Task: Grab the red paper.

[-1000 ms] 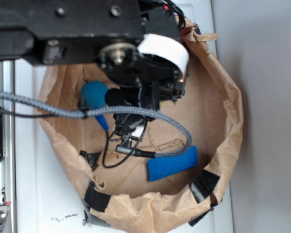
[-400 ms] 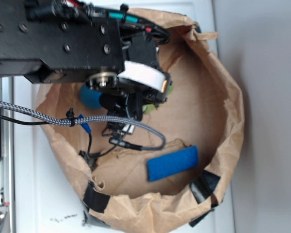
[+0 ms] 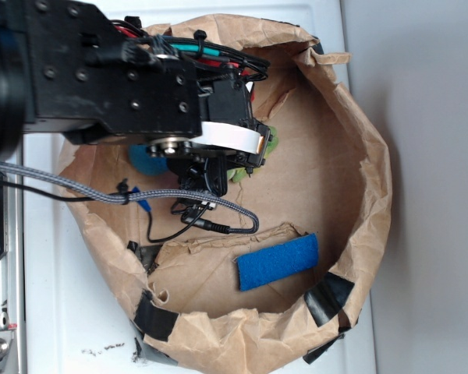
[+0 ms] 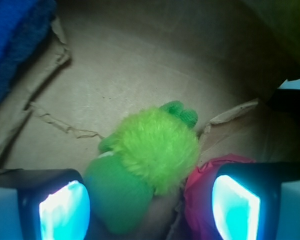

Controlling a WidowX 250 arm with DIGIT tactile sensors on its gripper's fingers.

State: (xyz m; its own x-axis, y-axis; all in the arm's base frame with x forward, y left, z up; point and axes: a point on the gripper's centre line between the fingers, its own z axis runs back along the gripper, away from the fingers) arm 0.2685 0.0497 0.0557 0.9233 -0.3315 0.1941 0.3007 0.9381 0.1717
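inside brown paper bag [image 3: 374, 195] on white tabletop [image 3: 78, 327]

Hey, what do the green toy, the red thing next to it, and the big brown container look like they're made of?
The green toy looks like fuzzy plush, with fine fluffy fibres. The red thing shows only a creased, matte patch behind a finger of the gripper, likely crumpled paper, though too little shows to be sure. The brown container looks like matte kraft paper, its rim wrinkled and torn.

A robot test bench, likely a lab. A taped brown paper bin [image 3: 366, 195] sits on a white surface [image 3: 62, 312]. An aluminium rail [image 3: 0, 296] runs along the edge, across the white surface from a plain grey wall [image 3: 429, 187].
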